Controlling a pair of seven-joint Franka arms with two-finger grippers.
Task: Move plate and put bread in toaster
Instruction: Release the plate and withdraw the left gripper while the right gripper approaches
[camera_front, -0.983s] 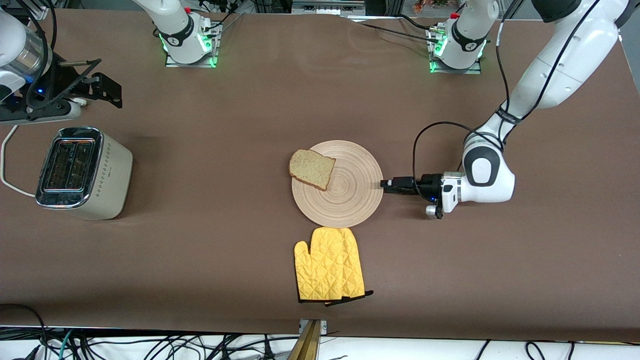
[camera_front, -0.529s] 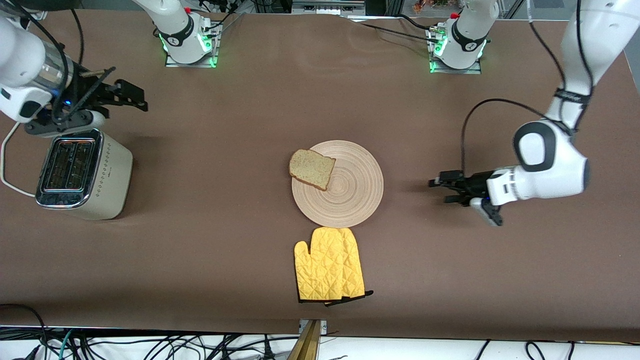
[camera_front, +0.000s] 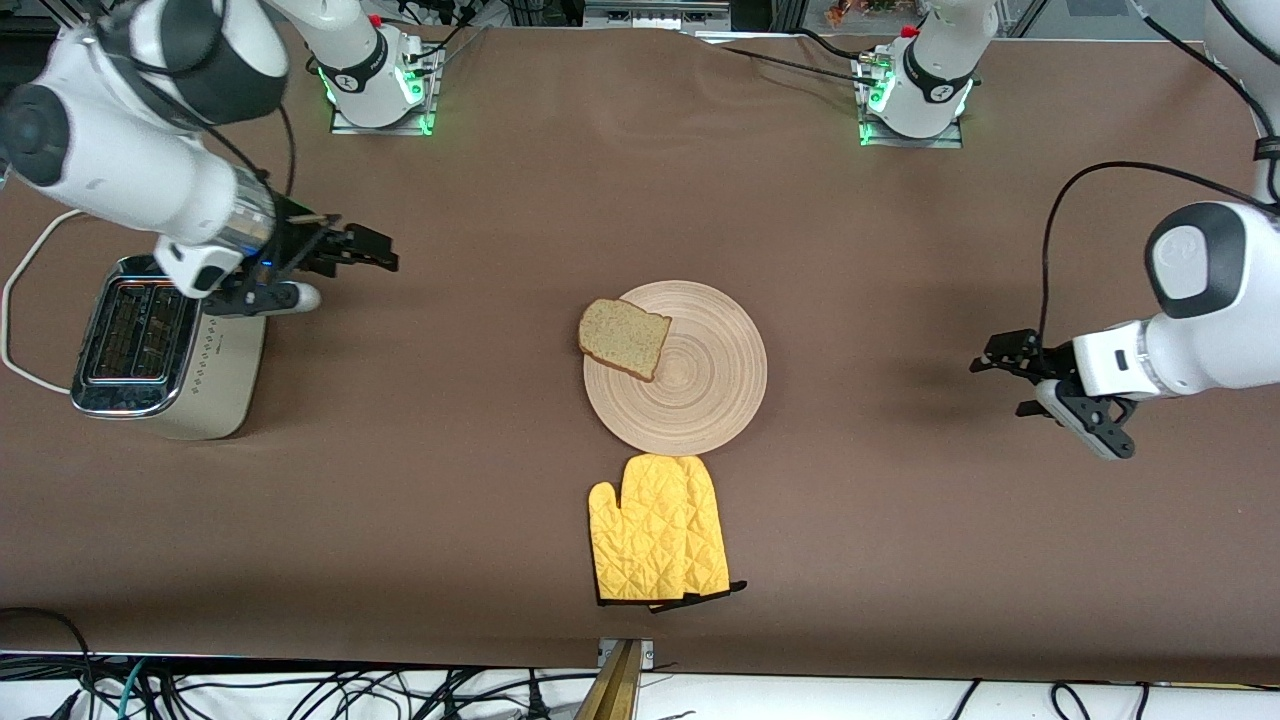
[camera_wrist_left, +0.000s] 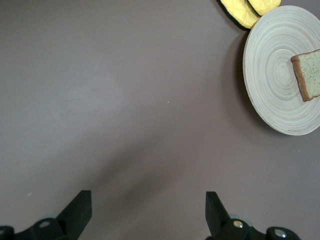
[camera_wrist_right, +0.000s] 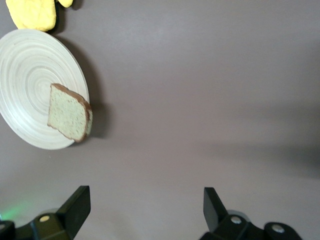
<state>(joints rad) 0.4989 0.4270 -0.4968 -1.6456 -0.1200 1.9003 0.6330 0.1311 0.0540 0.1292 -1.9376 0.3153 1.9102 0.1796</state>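
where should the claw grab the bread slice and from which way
Grip the bread by the crust corner that overhangs the plate rim, on the toaster end. There, one finger can likely slip under and one over. The open right claw, up over the table beside the toaster, is on that side, so a low approach from there looks best.

L tool (camera_front: 1010, 380) & R tool (camera_front: 375, 252) both spread wide, empty, raised.
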